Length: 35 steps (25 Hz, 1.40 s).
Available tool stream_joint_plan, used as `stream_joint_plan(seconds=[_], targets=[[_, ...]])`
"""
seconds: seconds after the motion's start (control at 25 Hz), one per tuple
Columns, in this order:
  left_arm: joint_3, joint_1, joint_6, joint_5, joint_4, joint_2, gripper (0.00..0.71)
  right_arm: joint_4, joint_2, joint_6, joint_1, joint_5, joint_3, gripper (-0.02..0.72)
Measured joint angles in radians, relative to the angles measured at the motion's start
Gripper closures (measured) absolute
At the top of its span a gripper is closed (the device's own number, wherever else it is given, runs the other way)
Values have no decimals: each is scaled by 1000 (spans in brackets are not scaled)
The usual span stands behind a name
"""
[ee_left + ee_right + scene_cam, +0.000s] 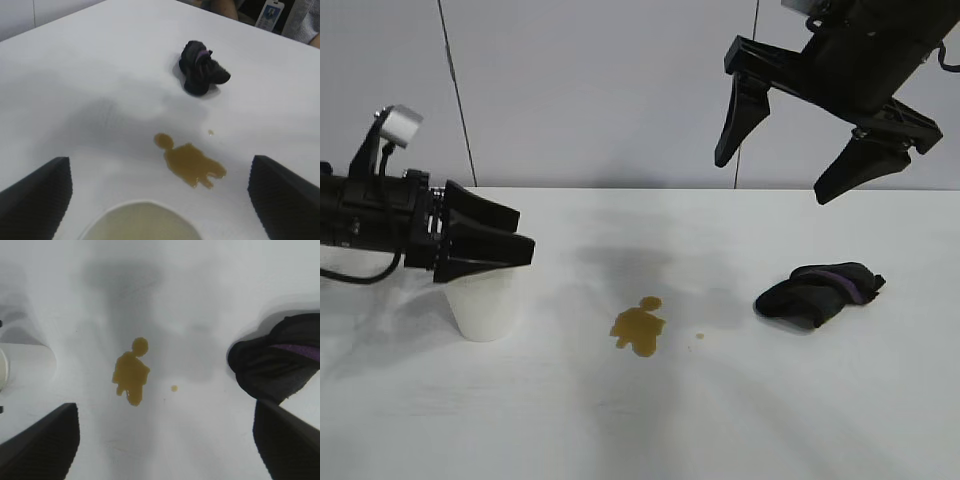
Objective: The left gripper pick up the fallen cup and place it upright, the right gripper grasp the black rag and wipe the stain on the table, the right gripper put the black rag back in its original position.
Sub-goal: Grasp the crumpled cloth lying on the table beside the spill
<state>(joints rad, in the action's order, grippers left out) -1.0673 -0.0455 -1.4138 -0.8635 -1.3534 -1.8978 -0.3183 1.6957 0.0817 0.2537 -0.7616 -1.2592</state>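
Observation:
The white paper cup (483, 305) stands upright on the white table (770, 400) at the left. My left gripper (485, 245) is open at the cup's top, level with the rim; in the left wrist view (159, 165) its fingers stand wide apart with the cup's mouth (142, 222) between them, untouched. The amber stain (638, 328) lies mid-table and shows in both wrist views (192, 162) (131, 372). The black rag (820, 292) with its purple stripe lies to the right (200, 67) (280, 365). My right gripper (772, 180) is open and empty, high above the table between stain and rag (165, 410).
A tiny droplet (700, 335) lies just right of the stain. A grey panelled wall (600, 90) stands behind the table's back edge. In the left wrist view, people (280, 15) show beyond the table's far edge.

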Motion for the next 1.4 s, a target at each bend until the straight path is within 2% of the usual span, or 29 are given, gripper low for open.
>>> stream_joint_plan(seconds=[0.16, 0.24, 0.32, 0.48, 0.56, 0.84, 1.08, 1.24, 1.32, 1.4], targets=[[-110, -51, 565, 13, 352, 85, 17, 0, 0, 0, 0, 1, 0, 50], [-179, -75, 761, 4, 489, 93, 17, 23, 0, 0, 0, 1, 0, 50], [-221, -85, 887, 4, 601, 95, 17, 73, 7, 33, 0, 1, 0, 50], [-250, -89, 942, -31, 654, 95, 17, 243, 54, 171, 0, 1, 0, 50], [-250, -89, 945, -36, 656, 95, 17, 305, 93, 226, 0, 4, 0, 59], [-250, -89, 947, -46, 661, 95, 17, 363, 226, 306, 0, 43, 0, 106], [-250, -89, 947, -46, 661, 95, 17, 466, 248, 405, 0, 50, 0, 159], [-250, -89, 947, -46, 661, 95, 17, 496, 268, 436, 0, 50, 0, 182], [-250, -89, 947, -49, 661, 95, 17, 497, 288, 449, 0, 50, 0, 232], [-250, -89, 947, -51, 661, 95, 17, 497, 303, 459, 0, 50, 0, 353]])
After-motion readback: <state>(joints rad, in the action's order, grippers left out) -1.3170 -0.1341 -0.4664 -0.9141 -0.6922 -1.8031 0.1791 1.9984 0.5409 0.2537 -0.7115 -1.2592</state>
